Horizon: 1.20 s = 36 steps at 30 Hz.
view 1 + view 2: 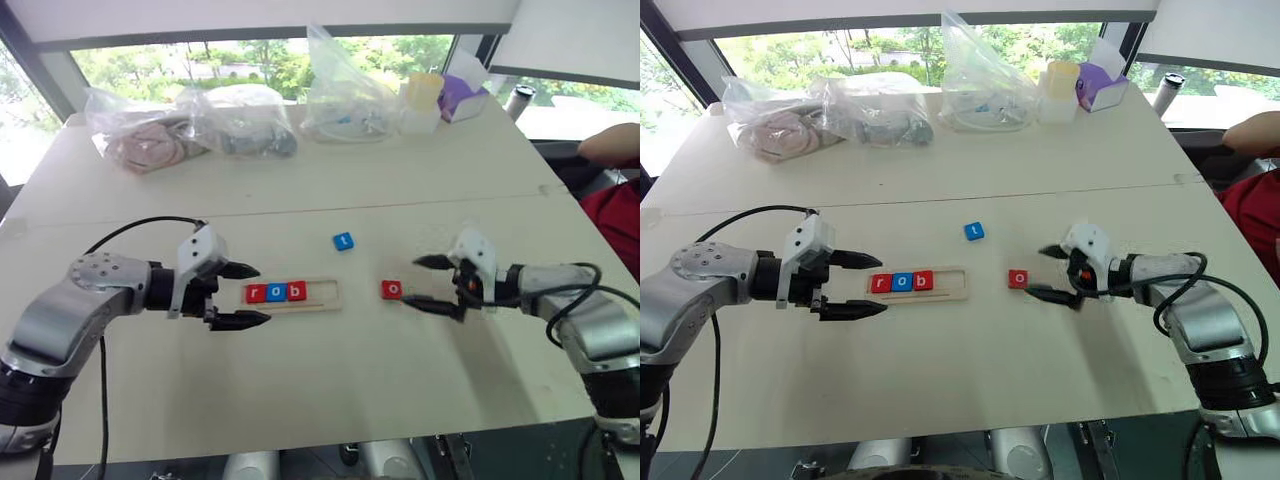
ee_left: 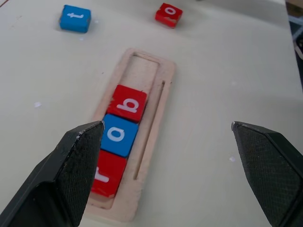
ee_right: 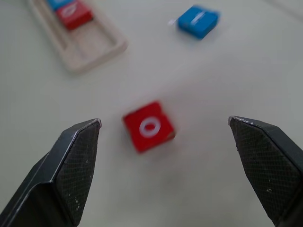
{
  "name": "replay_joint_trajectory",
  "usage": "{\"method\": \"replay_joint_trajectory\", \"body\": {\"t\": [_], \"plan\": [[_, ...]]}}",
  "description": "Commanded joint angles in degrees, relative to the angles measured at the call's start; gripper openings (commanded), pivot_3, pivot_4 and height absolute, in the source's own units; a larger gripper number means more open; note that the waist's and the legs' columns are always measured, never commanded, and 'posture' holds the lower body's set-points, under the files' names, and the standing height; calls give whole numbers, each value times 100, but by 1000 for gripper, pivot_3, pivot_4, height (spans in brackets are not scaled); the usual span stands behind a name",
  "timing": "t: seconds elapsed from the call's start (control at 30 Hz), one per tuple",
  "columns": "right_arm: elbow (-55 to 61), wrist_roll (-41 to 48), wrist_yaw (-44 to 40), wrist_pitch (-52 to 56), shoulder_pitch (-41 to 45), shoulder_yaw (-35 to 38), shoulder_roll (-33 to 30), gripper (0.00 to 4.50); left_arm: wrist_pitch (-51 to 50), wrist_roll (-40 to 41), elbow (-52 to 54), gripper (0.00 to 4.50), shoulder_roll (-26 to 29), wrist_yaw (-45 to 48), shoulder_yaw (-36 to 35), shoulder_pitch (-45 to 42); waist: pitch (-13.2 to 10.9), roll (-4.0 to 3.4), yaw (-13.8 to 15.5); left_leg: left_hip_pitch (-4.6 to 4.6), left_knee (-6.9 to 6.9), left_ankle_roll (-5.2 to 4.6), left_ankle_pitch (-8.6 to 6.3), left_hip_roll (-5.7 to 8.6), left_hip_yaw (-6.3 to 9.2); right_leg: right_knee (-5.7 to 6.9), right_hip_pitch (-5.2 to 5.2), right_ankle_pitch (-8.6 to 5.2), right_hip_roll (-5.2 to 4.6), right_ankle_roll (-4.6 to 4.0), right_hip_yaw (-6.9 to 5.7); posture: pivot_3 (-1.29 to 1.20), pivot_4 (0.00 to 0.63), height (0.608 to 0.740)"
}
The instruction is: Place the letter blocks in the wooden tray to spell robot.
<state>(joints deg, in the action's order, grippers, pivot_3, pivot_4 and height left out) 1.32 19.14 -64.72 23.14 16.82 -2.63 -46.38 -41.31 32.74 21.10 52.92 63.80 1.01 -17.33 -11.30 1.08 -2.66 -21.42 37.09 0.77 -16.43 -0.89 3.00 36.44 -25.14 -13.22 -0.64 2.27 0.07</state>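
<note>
Pale table (image 1: 330, 400), spanning the whole work area. Along far edge: clear plastic bags (image 1: 240, 120) with contents, a small container with yellowish lid (image 1: 422, 98), a purple box (image 1: 462, 97). At far right edge: a person's arm (image 1: 610, 145) and red clothing.

Left gripper (image 1: 245, 295), at the left end of the wooden tray (image 1: 325, 297), pointing toward it. Jaws spread wide, nothing between them. In left wrist view, black fingers (image 2: 71, 175) on either side of the near end of the tray, not touching it.

Right gripper (image 1: 425, 283), to the right of the tray, pointing left. Jaws spread wide, empty. In right wrist view, red "o" block (image 3: 148, 126) flat on the table ahead of and between the fingers, clear of both.

Wooden tray near table centre, long axis left to right, between the two grippers. Three slots on its left side filled: red "r" block (image 1: 256, 293), blue "o" block (image 1: 276, 292), red "b" block (image 1: 296, 291), touching in a row. Two slots on its right side bare wood.

Second "o" block, red, on the table just right of the tray, near the right gripper's fingertips.

Blue "t" block (image 1: 343, 241), on the table beyond the tray's right end, apart from all other blocks, slightly rotated.
</note>
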Motion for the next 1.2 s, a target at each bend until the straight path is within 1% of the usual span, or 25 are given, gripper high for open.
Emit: {"method": "replay_joint_trajectory", "body": {"t": [0.03,0.13,0.27,0.3,0.37,0.43,0.47,0.53,0.63,0.8,0.9,0.97,1.07,1.2], "plan": [[-759,-334,-451,-1167,383,-169,72,4441,-92,84,147,4500,145,-30,-240,106,-1,-2,2,1,4,0,0,-1,0,1,0,3,4,-5,0,0,150,740],[-1685,-578,-757,-1926,719,-374,238,4441,-60,-9,135,4500,401,-27,-432,458,-2,-2,14,5,7,1,0,-4,5,5,1,8,9,-16,0,0,150,740],[-2334,-761,-905,-2449,952,-474,475,4441,-130,95,185,4500,607,-106,-866,891,-2,-2,28,5,7,3,2,-4,9,11,2,9,8,-19,-1,0,150,740],[-2425,-790,-924,-2537,978,-486,522,4215,-142,111,190,4500,621,-136,-936,954,-2,-2,30,5,7,3,2,-4,9,14,2,10,7,-19,-1,0,150,740],[-2455,-809,-912,-2629,1006,-503,646,3545,-139,99,156,4500,658,-167,-1083,1106,-2,-2,38,5,9,5,3,-3,9,14,3,10,4,-19,-1,0,150,740],[-2362,-787,-900,-2630,1001,-513,757,2531,-114,44,95,4500,682,-198,-1186,1234,-1,-2,38,6,10,6,3,-3,9,15,4,10,3,-20,-1,0,150,740],[-2311,-786,-896,-2619,988,-512,787,1934,-92,11,57,4500,685,-221,-1222,1278,-2,-3,35,7,11,6,4,-3,9,17,4,10,3,-20,-1,0,150,740],[-2200,-789,-881,-2565,953,-508,804,1114,-57,-19,-3,4500,695,-245,-1286,1335,-2,-3,35,9,11,7,4,-3,9,24,4,15,2,-26,0,0,150,740],[-2035,-708,-804,-2353,990,-416,785,1127,-21,-36,-102,4500,739,-238,-1386,1378,-2,-3,41,12,11,7,4,-3,10,31,3,23,3,-39,-1,0,150,740],[-831,-321,-598,-1131,1268,-488,984,1127,48,-60,-268,4500,858,-151,-1491,1468,-2,-4,10,13,13,8,5,-3,9,54,-8,23,3,-39,0,0,150,740],[-500,-436,-185,-649,1599,-712,1401,1127,60,-60,-275,4500,883,-89,-1451,1479,-2,-4,14,17,13,10,6,-5,12,65,-11,21,5,-39,0,0,150,740],[-576,-637,9,-318,1943,-1063,1778,1127,78,-91,-284,4500,837,-113,-1357,1380,-2,-4,18,15,12,16,9,-5,21,66,-12,21,6,-40,-3,0,150,740],[-766,-1098,33,-424,2212,-1563,1991,1127,87,-128,-292,4500,762,-183,-1282,1270,-2,-4,35,12,12,24,14,-5,24,67,-14,25,7,-46,-6,0,150,740],[-883,-1348,-28,-571,2357,-1872,2054,1127,76,-123,-241,4500,689,-270,-1255,1258,-2,-4,106,1,13,31,17,2,22,60,-15,22,-7,-39,-9,0,150,740]]}}
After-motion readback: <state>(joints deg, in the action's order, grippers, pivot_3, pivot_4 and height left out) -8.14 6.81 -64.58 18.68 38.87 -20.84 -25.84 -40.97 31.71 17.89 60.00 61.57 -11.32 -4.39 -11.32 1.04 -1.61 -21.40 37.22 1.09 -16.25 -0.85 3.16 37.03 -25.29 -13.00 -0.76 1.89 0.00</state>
